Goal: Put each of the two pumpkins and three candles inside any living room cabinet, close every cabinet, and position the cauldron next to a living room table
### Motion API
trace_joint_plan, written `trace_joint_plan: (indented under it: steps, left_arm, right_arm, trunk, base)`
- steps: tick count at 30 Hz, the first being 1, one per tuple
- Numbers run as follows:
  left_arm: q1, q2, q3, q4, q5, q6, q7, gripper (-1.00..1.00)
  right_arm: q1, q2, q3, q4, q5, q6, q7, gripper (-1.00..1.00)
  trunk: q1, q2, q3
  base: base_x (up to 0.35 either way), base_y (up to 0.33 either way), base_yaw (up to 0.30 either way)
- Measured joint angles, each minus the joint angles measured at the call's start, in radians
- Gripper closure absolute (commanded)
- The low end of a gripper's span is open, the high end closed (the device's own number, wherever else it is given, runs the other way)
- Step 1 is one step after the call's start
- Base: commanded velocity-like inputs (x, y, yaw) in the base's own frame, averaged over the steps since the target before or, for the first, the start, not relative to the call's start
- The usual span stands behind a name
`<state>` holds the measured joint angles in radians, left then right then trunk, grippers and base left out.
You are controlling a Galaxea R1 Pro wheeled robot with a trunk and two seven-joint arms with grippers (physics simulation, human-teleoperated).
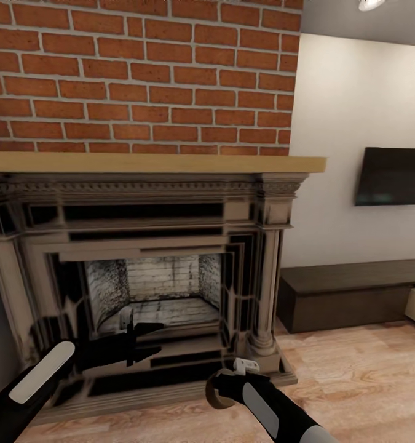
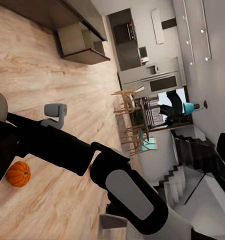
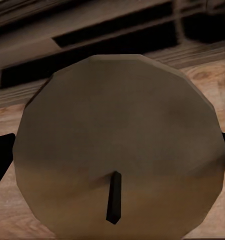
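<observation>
right gripper (image 1: 222, 389) sat low in front of the fireplace (image 1: 152, 271), pinching a candle (image 3: 120, 145). in the right wrist view the candle's round grey-beige end with its dark wick took up most of the frame, with dark fingertips at either side, so it was clamped for carrying. left gripper (image 1: 133, 344) hung by the hearth opening with its fingers parted and nothing between them, probably free for the next pickup. the cabinet (image 1: 355, 292), long, low and dark brown, stood against the white wall under the tv (image 1: 393, 176), well apart from the grippers. one pumpkin (image 2: 18, 173) lay on the wood floor (image 2: 52, 80) in the left wrist view. judged step: carrying the candle over to the cabinet.
</observation>
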<state>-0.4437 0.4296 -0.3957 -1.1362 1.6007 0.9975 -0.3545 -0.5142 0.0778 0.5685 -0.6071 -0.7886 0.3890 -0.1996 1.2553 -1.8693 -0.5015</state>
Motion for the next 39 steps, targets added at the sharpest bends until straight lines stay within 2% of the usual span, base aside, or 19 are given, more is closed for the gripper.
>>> trace_joint_plan:
  steps: [6, 21, 39]
  left_arm:
    - [0.000, 0.000, 0.000, 0.001, 0.000, 0.000, 0.000, -1.00]
    - [0.000, 0.000, 0.000, 0.001, 0.000, 0.000, 0.000, -1.00]
    - [0.000, -0.001, 0.000, 0.001, 0.000, 0.000, 0.000, -1.00]
  right_arm:
    - [0.001, 0.000, -0.002, 0.000, -0.003, 0.000, 0.001, 1.00]
    - [0.000, -0.001, -0.003, 0.000, -0.003, -0.001, 0.002, 1.00]
    - [0.000, -0.002, -0.002, 0.000, -0.003, -0.003, 0.002, 1.00]
  trunk:
    - [0.000, 0.000, 0.000]
    - [0.000, 0.000, -0.009]
    - [0.000, 0.000, -0.027]
  base:
    - [-0.045, -0.201, -0.067]
    - [-0.012, -0.159, -0.251]
    - [-0.317, -0.002, -0.235]
